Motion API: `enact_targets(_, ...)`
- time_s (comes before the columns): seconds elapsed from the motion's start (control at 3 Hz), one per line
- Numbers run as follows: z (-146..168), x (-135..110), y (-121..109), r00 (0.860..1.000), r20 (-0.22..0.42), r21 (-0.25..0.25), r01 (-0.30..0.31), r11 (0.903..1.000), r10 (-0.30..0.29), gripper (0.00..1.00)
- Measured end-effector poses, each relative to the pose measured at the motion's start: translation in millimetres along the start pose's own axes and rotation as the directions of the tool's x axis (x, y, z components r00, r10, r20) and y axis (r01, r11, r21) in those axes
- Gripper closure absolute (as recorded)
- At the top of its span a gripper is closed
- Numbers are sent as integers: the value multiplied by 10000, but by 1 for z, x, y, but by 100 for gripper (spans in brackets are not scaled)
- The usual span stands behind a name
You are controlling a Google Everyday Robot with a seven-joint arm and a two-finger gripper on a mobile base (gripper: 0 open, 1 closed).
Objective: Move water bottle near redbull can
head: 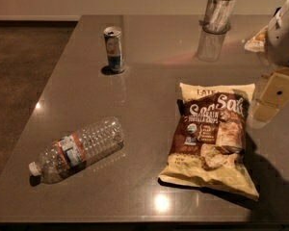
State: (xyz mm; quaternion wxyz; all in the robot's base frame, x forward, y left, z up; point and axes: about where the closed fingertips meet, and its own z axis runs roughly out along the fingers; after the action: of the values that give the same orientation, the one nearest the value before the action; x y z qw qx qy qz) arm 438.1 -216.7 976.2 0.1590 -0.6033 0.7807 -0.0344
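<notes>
Across the table (149, 66), the chip bag (212, 138) lies between the water bottle (79, 148), on its side front-left and well apart from the upright redbull can (113, 49), and the gripper (274, 97) at the right edge, so a reach may snag the bag or roll the bottle; whether the frame-cropped gripper is open or closed, I cannot tell.

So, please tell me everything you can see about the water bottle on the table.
The water bottle is clear ribbed plastic with a white cap and a white and blue label with orange edges. It lies on its side on the glossy grey table, cap toward the front left corner. Only the table touches it. The gripper is at the right edge of the view, far from it.
</notes>
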Motion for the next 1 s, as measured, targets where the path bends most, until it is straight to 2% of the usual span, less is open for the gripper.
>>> enact_targets(0.33,0,0,0,10000,8,18,10,10000,-10,0)
enact_targets(0.67,3,-20,1,9982,317,-42,516,9987,-514,0)
enact_targets(1.0,12,-49,6,9907,621,-245,1227,9921,-1210,0)
